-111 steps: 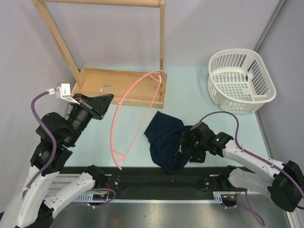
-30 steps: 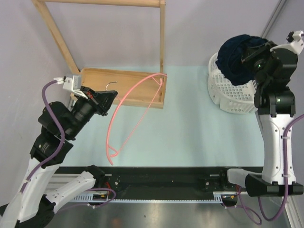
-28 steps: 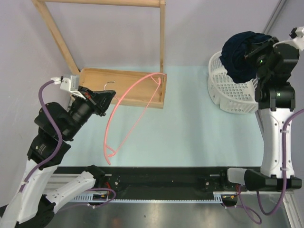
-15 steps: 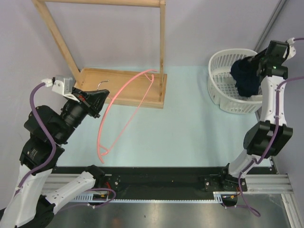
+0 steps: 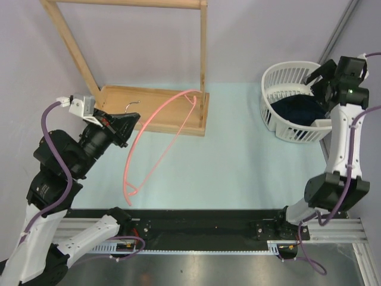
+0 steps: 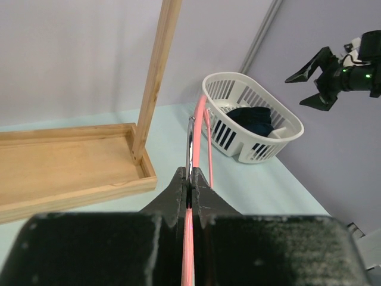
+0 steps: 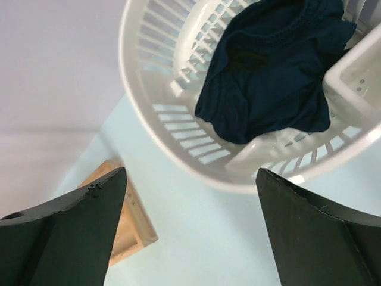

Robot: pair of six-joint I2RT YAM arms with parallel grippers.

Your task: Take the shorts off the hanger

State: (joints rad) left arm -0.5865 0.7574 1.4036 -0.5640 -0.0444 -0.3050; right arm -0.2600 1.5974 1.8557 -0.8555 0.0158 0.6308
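Observation:
The dark navy shorts [image 5: 302,109] lie bunched inside the white basket [image 5: 280,128] at the back right; they also show in the right wrist view [image 7: 268,71] and the left wrist view [image 6: 252,118]. My right gripper [image 5: 316,80] is open and empty, raised just above the basket's right side [image 7: 190,179]. My left gripper [image 5: 127,118] is shut on the pink hanger [image 5: 156,154] just below its metal hook [image 6: 190,146], holding it in the air beside the wooden rack. The hanger is bare.
The light wooden rack frame [image 5: 203,53] with its tray base [image 5: 161,110] stands at the back left. The basket [image 7: 178,113] sits in the back right corner by the wall. Pale green table surface [image 5: 250,167] lies between rack and basket.
My right gripper carried the shorts from the table up over the basket, lowered them in and opened; they now lie in the basket. My left arm rose slightly with the hanger.

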